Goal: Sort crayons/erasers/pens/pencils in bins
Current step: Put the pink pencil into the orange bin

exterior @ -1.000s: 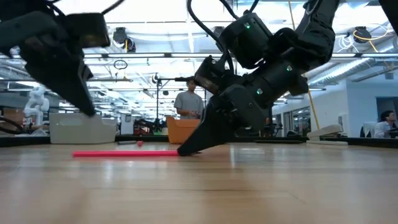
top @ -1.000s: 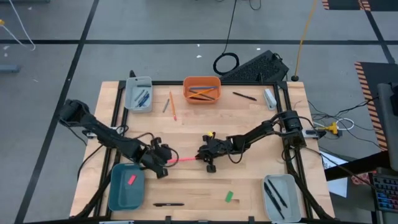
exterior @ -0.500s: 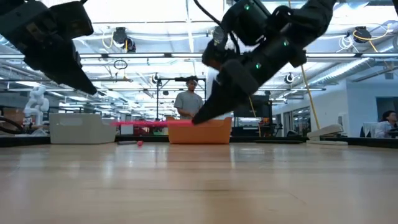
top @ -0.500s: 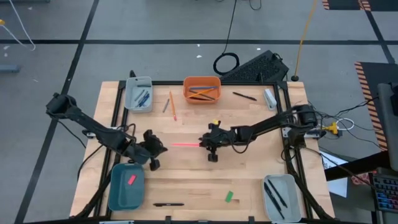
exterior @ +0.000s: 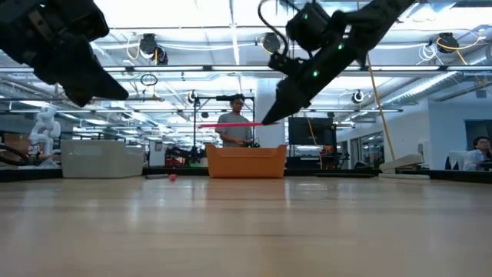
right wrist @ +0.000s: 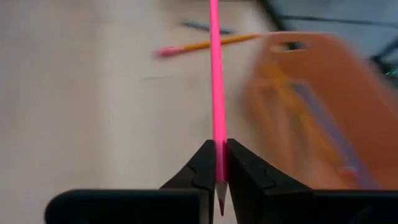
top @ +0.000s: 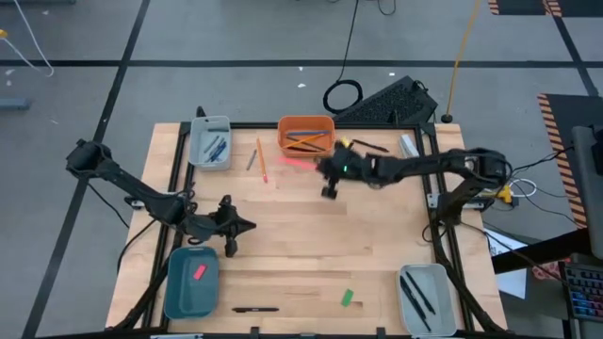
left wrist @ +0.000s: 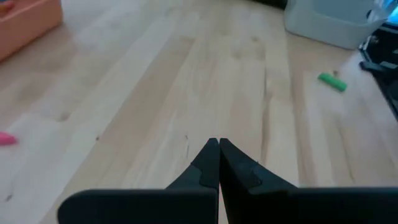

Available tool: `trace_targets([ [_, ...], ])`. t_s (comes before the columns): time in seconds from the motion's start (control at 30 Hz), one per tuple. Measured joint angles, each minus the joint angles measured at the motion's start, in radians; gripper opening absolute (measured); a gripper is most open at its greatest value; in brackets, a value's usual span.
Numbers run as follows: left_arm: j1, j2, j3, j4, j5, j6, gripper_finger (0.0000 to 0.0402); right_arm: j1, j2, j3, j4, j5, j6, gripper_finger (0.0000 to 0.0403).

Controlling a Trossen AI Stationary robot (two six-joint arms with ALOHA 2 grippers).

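The right pincer (top: pixel 328 169) hangs above the counter (top: pixel 301 268) just on the near side of the orange bin (top: pixel 305 134) at the far edge, clamped on a pink pencil (right wrist: pixel 214 81) close to its sharpened tip, so that nearly the whole length sticks out ahead of the fingers, pointing left along the bin's near edge rather than over its opening. That grip is the main risk, in my judgement: held at one end only, the long stick can pivot or sag between the pads, and a quick swing toward the bin could knock its free end against the rim. If the pincer lets go where it is now, the pencil would likely land on the counter or balance across the bin's wall instead of dropping inside with the pencils already lying there. An orange pencil (top: pixel 261 160) and a short grey stick beside it lie on the wood just left of the bin, and a low pass could sweep them. The left pincer (left wrist: pixel 217 163) waits with its fingers together over the near left part of the counter, close to the teal bin (top: pixel 191 284) holding the pink eraser (top: pixel 199 271). The green eraser (top: pixel 348 298) and a black pen (top: pixel 254 309) lie unsorted near the front edge.
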Motion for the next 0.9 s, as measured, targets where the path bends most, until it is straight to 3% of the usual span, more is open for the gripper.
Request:
trace_targets([
  [0.13,0.010,-0.017,-0.002,0.028,0.006,0.024,0.0001,-0.139,0.002,0.009,-0.019,-0.006,-0.131,0.0022],
  [0.43,0.052,-0.020,-0.002,0.046,0.011,0.028,0.0001,-0.334,0.060,0.096,-0.043,-0.187,-0.346,0.0022],
  [0.9,0.080,-0.021,-0.001,0.068,0.064,0.045,0.0001,-0.395,0.182,0.153,-0.036,-0.270,-0.370,0.0022],
])
